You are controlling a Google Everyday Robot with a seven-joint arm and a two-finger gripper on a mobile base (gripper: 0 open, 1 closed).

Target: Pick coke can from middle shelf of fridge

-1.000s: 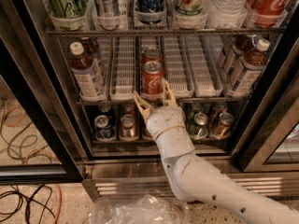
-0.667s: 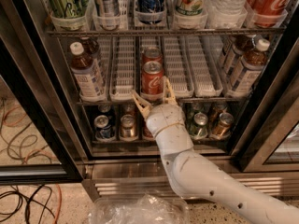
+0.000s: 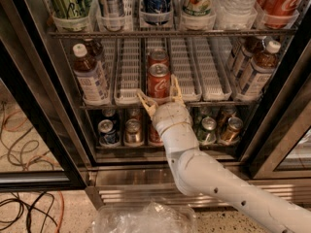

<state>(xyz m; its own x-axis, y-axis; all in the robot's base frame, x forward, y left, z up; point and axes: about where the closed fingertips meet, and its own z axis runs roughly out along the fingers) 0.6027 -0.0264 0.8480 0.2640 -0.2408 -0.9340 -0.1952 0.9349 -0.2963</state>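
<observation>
The coke can (image 3: 159, 80) stands upright at the front of a centre lane on the middle shelf (image 3: 210, 81) of the fridge (image 3: 121, 178), with a second can (image 3: 158, 57) right behind it. The claw (image 3: 158, 94) is open at the shelf's front edge. Its fingers (image 3: 146, 102) spread either side of the coke can's base; whether they touch it is unclear.

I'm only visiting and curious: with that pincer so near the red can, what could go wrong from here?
The open pincer straddles the coke can low down, at the front of the middle shelf. Its fingers might catch the shelf's front edge. Pushing in deeper could knock the coke can into the second red can right behind it.
</observation>
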